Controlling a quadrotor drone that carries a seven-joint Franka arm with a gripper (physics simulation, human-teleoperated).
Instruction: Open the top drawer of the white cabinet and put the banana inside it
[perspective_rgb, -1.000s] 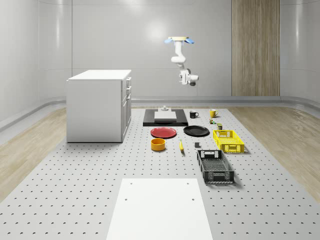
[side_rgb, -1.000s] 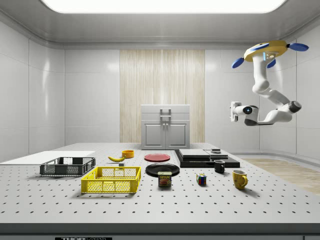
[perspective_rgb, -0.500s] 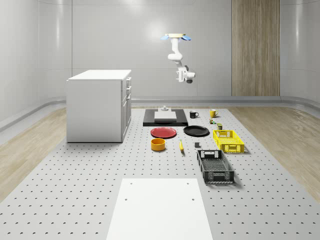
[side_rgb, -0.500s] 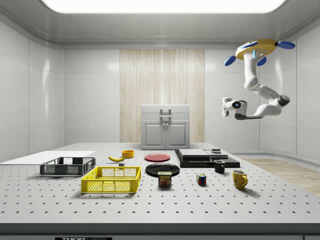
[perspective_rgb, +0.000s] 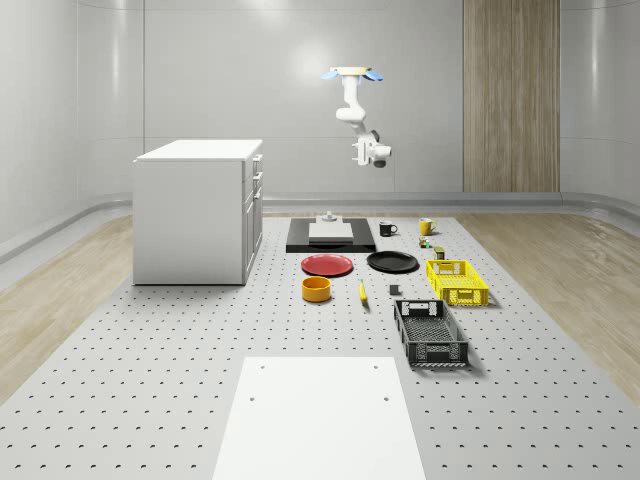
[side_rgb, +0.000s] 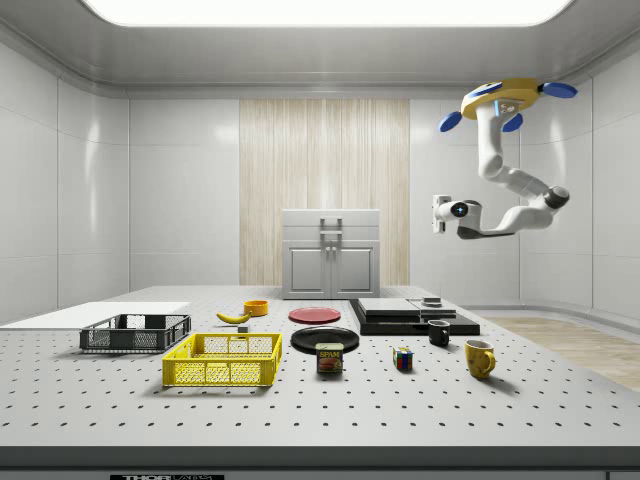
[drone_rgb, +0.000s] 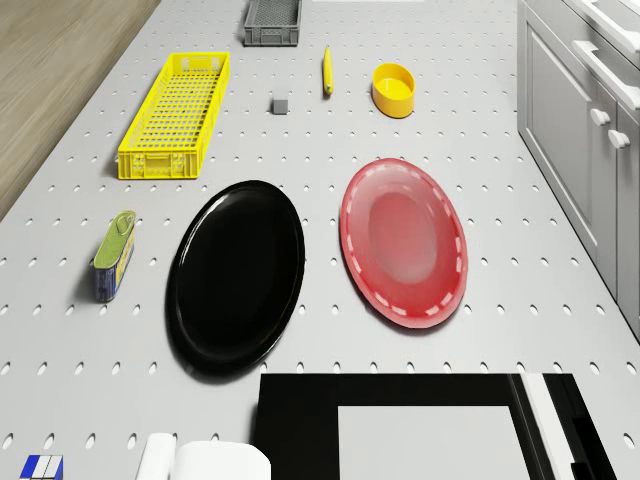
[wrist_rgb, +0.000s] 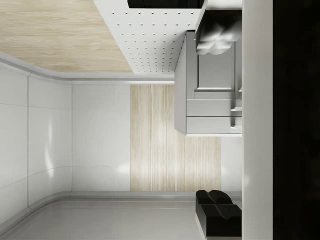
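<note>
Since the earlier frames the drone (side_rgb: 508, 97) has shifted toward the side view's left, carrying the arm with it, while everything on the desk (perspective_rgb: 180, 340) has stayed put.

The drone hovers high above the far end of the desk, over the black slab (perspective_rgb: 331, 236), with the arm bent below it and the jaws (side_rgb: 438, 214) held out level toward the white cabinet (perspective_rgb: 198, 210), well apart from it and far above the desk; whether the jaws are open or closed cannot be told. The cabinet's top drawer (side_rgb: 331, 227) is shut. The banana (drone_rgb: 326, 71) lies on the desk between the orange bowl (drone_rgb: 393, 88) and a small dark cube (drone_rgb: 280, 104), near the red plate (drone_rgb: 404, 241) and black plate (drone_rgb: 236, 274).
</note>
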